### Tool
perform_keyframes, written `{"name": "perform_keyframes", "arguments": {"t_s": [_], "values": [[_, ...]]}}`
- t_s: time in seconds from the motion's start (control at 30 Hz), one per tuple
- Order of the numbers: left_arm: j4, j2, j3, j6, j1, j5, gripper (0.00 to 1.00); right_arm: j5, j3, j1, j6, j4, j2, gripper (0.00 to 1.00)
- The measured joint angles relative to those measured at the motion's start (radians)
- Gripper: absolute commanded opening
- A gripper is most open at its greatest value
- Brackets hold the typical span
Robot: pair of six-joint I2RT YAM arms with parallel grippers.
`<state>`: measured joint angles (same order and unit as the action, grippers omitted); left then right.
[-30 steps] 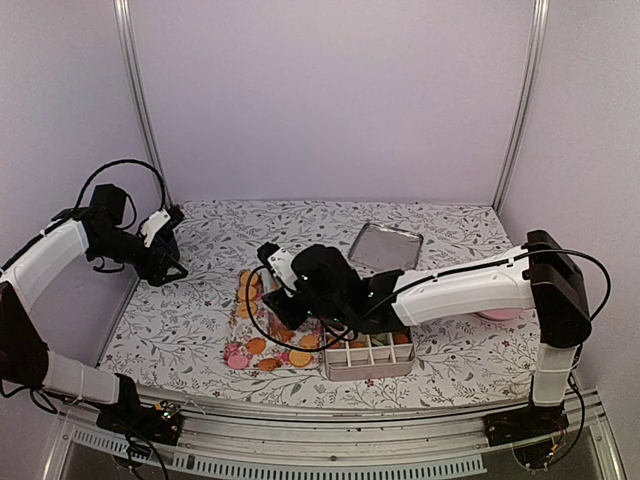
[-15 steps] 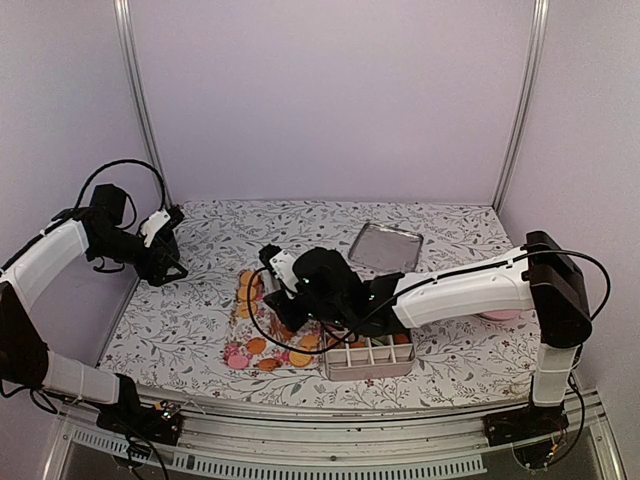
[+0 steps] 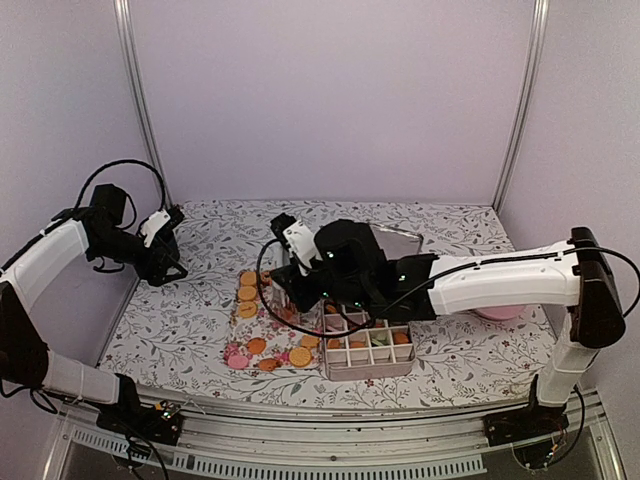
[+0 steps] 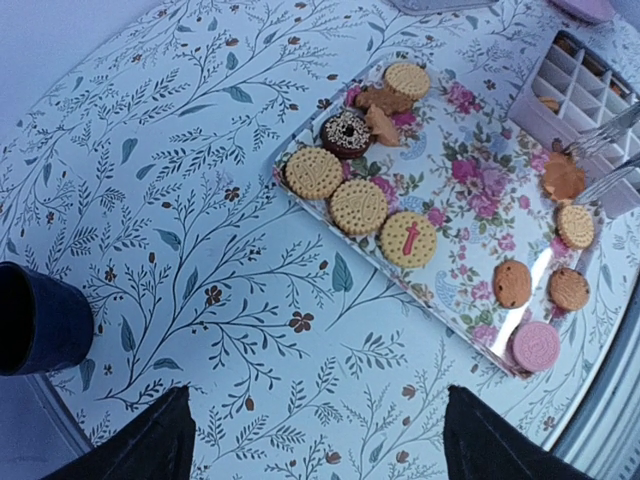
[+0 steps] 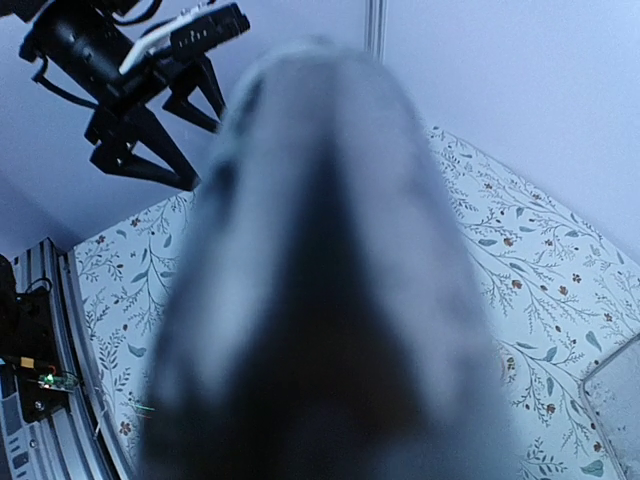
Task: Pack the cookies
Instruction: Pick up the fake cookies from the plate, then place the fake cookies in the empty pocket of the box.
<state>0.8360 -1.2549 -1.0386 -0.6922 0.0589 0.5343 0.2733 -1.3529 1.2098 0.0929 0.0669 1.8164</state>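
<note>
The cookies [image 4: 358,206] lie scattered on a flowered tray [image 4: 470,170]; most are tan, one is pink and one dark. In the top view the cookies [image 3: 247,294] sit left of a white compartment box [image 3: 368,368]. My right gripper [image 3: 298,292] hovers over the tray, shut on metal tongs [image 5: 320,300] that blur across the right wrist view. The tongs' tips [image 4: 603,140] reach in beside an orange cookie [image 4: 563,178]; I cannot tell whether they pinch it. My left gripper [image 4: 320,430] hangs open and empty over bare cloth at the far left [image 3: 168,264].
The box [image 4: 530,100] holds a few cookies in its cells. A metal lid [image 3: 395,245] lies behind the right arm. A pink plate [image 3: 497,314] peeks out under the right forearm. Walls close in on the back and both sides.
The right arm has risen and swung back from the tray, its elbow shifting right. The left arm has not moved.
</note>
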Motion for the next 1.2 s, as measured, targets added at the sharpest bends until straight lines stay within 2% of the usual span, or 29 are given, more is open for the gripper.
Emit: {"name": "perform_keyframes", "arguments": {"t_s": [0.27,0.53,0.97,1.2], "values": [[0.008,0.0,0.0,0.0,0.0,-0.006,0.86,0.016,0.104,0.005,0.038,-0.054,-0.243,0.2],[0.022,0.0,-0.006,0.0,0.0,-0.012,0.86,0.042,0.287,0.013,0.13,-0.231,-0.389,0.23],[0.023,0.0,-0.01,0.0,0.0,-0.023,0.86,0.046,0.314,0.05,0.21,-0.29,-0.429,0.3],[0.023,0.0,-0.01,0.001,0.0,-0.024,0.86,0.047,0.315,0.06,0.222,-0.28,-0.429,0.4]]}}
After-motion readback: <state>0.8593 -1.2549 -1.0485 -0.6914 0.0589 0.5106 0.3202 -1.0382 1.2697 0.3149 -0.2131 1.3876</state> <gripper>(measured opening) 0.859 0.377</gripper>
